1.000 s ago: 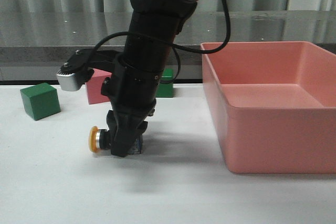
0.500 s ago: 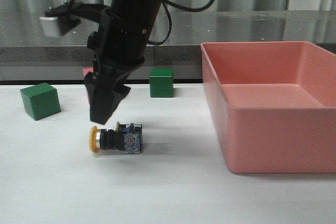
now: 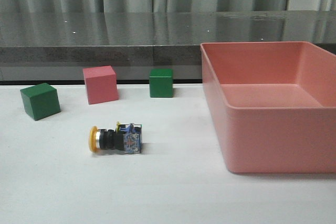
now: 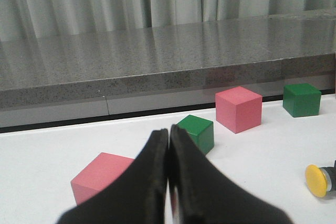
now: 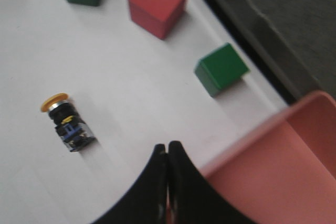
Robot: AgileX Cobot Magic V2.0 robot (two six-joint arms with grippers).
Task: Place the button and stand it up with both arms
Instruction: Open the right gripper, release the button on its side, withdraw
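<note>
The button (image 3: 115,140) lies on its side on the white table, left of centre, its yellow cap pointing left and its blue base to the right. It also shows in the right wrist view (image 5: 67,123), and its yellow cap shows at the edge of the left wrist view (image 4: 317,180). My left gripper (image 4: 168,132) is shut and empty, well above the table and apart from the button. My right gripper (image 5: 167,148) is shut and empty, high above the table near the bin's corner. Neither gripper shows in the front view.
A large pink bin (image 3: 278,140) stands at the right. A green cube (image 3: 40,100), a pink cube (image 3: 100,84) and a second green cube (image 3: 161,82) stand behind the button. Another pink cube (image 4: 100,177) lies close to my left gripper.
The arm that stood over the button has risen up and out of the front view. The button stays on its side in the same spot.
</note>
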